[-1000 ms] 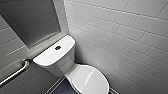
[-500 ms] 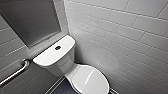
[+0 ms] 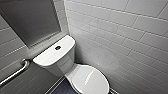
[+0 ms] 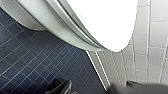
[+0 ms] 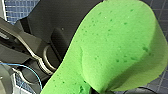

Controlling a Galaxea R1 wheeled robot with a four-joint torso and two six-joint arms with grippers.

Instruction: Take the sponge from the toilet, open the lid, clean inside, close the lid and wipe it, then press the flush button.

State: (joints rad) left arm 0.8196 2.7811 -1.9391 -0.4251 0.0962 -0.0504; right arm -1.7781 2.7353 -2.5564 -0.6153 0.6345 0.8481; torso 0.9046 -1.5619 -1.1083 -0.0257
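Your right gripper (image 5: 93,89) is clamped on the sponge (image 5: 112,50), and the lid (image 3: 90,80) lies shut on the toilet (image 3: 57,63) bowl — its front edge just beside your left arm, which looks the nearer one.

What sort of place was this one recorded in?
A toilet room, probably an accessible one: a white toilet with its lid down, a metal grab bar on the wall beside it, white tiled walls and a dark blue tiled floor.
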